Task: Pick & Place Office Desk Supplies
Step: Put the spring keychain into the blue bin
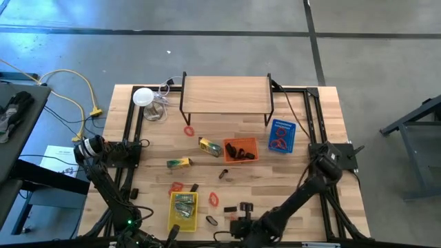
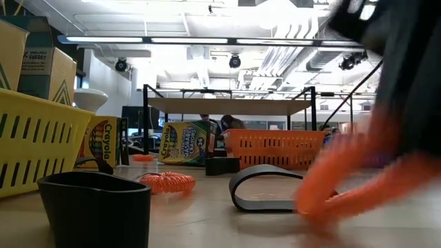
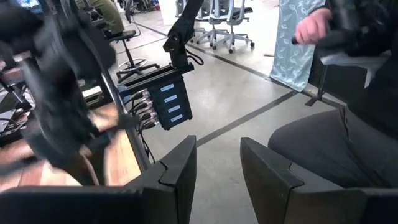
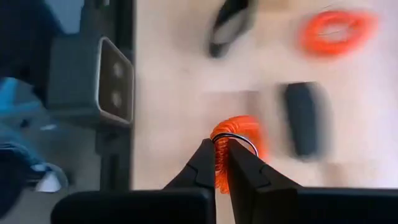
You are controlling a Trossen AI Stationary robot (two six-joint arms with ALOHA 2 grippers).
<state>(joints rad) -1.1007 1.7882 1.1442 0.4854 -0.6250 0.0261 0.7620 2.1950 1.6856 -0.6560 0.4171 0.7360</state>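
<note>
The right end effector (image 4: 222,144), low at the near edge of the wooden desk (image 1: 303,172), has its two fingers pressed together on a red coiled ring-shaped band (image 4: 239,134). It pinches the band at its rim, probably because the thin coil gives no other hold. The blue mesh basket (image 1: 281,136), already holding red bands, seems the likely place for it. The left end effector (image 3: 217,174) waits off the desk's near left corner, its fingers apart and holding nothing.
</note>
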